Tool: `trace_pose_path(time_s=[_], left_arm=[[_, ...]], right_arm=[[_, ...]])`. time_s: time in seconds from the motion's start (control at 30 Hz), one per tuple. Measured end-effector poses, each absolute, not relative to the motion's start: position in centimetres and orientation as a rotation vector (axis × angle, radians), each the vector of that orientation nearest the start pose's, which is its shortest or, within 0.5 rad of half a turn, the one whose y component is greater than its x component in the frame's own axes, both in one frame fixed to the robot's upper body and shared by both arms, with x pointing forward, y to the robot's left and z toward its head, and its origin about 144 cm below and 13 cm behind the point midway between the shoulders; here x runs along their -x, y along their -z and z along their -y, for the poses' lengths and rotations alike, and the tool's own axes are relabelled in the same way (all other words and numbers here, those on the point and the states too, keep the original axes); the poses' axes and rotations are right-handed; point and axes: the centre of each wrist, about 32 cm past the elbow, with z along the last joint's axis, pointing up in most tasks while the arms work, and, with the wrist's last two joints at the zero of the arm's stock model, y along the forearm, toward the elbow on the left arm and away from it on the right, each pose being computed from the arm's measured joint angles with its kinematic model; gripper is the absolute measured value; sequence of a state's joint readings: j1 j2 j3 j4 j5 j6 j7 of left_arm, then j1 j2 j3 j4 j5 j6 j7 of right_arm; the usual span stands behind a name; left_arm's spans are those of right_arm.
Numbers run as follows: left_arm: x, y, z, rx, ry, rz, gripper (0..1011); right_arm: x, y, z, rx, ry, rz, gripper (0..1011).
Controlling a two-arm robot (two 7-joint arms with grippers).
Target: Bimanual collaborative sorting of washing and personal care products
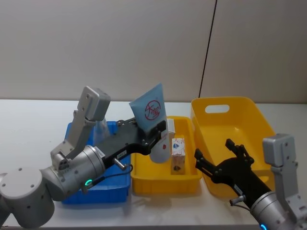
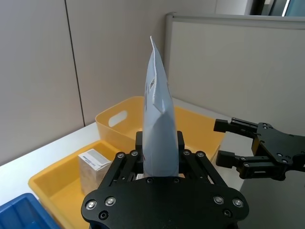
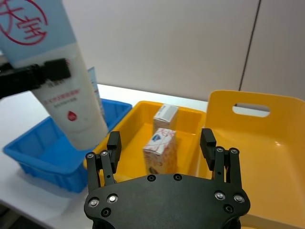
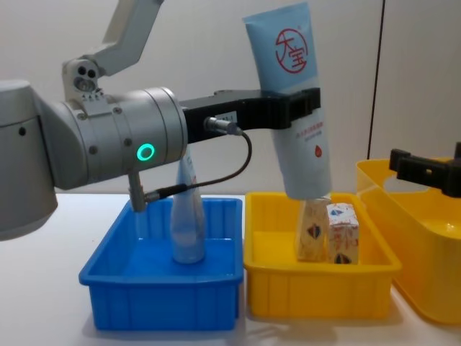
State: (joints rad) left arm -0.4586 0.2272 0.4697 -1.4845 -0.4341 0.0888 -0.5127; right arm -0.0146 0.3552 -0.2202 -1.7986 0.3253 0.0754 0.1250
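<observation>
Transfer is judged underway: a pale-blue squeeze tube [image 1: 148, 110] is clamped by the left gripper [image 1: 154, 134]. Handover to the spread, empty right gripper [image 1: 216, 151] at four o'clock is probably needed.

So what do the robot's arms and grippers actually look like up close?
Both arms are chunky silver-grey cylinders with rounded joints. The left arm has a glowing green ring and a thin black cable looping to its wrist. The left gripper and right gripper are matte black, with slim jointed fingers and silver screws.
</observation>
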Motion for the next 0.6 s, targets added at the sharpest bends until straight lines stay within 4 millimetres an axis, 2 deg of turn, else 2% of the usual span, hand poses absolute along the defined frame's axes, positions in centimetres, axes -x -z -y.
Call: trace_pose_path(time_s=[0.6], left_arm=[[-54.8, -125.4, -15.3, 0.12, -0.568, 0.069, 298]], right_arm=[[-44.4, -123.4, 25.2, 0.025, 0.954, -0.055, 1003]])
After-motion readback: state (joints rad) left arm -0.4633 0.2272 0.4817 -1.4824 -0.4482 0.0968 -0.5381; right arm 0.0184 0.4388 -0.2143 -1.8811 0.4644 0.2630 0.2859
